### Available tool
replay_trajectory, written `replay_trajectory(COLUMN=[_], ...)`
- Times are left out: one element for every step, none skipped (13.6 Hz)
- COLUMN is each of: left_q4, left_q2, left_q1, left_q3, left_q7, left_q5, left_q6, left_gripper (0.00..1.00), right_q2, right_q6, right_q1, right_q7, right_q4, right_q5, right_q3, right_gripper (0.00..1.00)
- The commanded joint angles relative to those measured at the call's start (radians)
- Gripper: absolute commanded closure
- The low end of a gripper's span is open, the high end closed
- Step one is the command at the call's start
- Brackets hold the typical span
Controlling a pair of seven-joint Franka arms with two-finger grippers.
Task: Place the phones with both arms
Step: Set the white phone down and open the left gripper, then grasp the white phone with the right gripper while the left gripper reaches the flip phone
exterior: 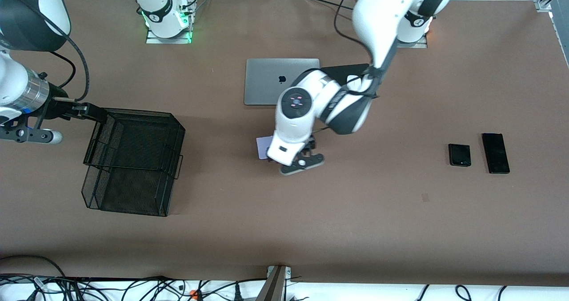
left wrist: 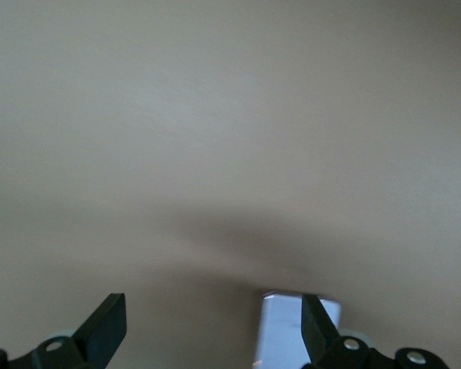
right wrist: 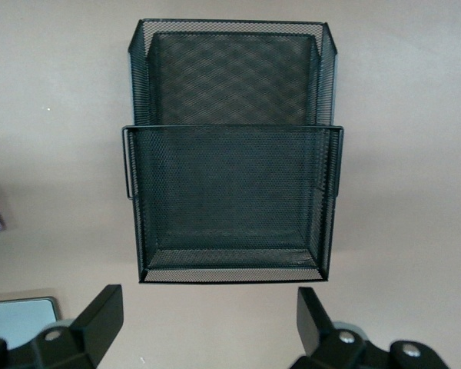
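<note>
Worktop: the big brown worktop [exterior: 378,212] carries everything here.
Basket: a black wire mesh basket with two bins [exterior: 133,161] sits toward the right arm's end of the worktop. Both bins look empty.
Laptop: a shut silver laptop [exterior: 266,81] lies near the middle, farther from the front camera than the pale phone.
Long phone: the longer black flat phone [exterior: 495,153] lies toward the left arm's end, just beside the small one but not touching.
Small phone: the small black squarish phone [exterior: 459,154] lies flat there too, well apart from the basket.
Pale phone: the pale lilac-white squarish phone [exterior: 263,147] lies flat near the middle, partly hidden under the left arm.
Left tool: the left tool [left wrist: 215,327] hangs above the worktop near the pale phone with its fingers spread wide. It holds nothing; whether a finger touches the phone, I cannot tell.
Right tool: the right tool [right wrist: 207,315] waits above the worktop beside the basket, fingers wide apart, holding nothing.
What could go wrong: in the left wrist view, one finger sits right over the phone. I think it could bump or drag the phone if the arm comes down in the wrong place.
</note>
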Motion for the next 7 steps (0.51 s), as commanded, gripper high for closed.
replay_trajectory(left_q4=[-0.078, -0.122, -0.191, -0.271, -0.334, -0.392, -0.440], left_q2=[-0.043, -0.062, -0.098, -0.137, -0.177, -0.205, -0.227], left_q1=[0.060, 0.089, 0.126, 0.164, 0.209, 0.252, 0.292], left_q3=[-0.011, -0.010, -0.005, 0.001, 0.000, 0.000, 0.000], left_q7=[0.180, 0.257, 0.339, 0.428, 0.507, 0.579, 0.660], left_q5=[-0.018, -0.012, -0.007, 0.014, 0.057, 0.094, 0.129], left_q6=[-0.155, -0.189, -0.202, -0.202, -0.200, -0.199, -0.194], left_gripper=[0.00, 0.00, 0.00, 0.00, 0.00, 0.00, 0.00], right_q2=[0.001, 0.009, 0.042, 0.068, 0.099, 0.136, 0.174], right_q6=[-0.016, -0.002, 0.010, 0.045, 0.109, 0.185, 0.243], right_q1=[0.028, 0.061, 0.111, 0.160, 0.221, 0.287, 0.332], right_q7=[0.016, 0.021, 0.076, 0.167, 0.247, 0.320, 0.376], right_q4=[0.021, 0.019, 0.019, 0.019, 0.018, 0.016, 0.016], right_q5=[0.015, 0.015, 0.017, 0.026, 0.043, 0.048, 0.049], right_q3=[0.053, 0.070, 0.072, 0.073, 0.073, 0.072, 0.073], right_gripper=[0.00, 0.00, 0.00, 0.00, 0.00, 0.00, 0.00])
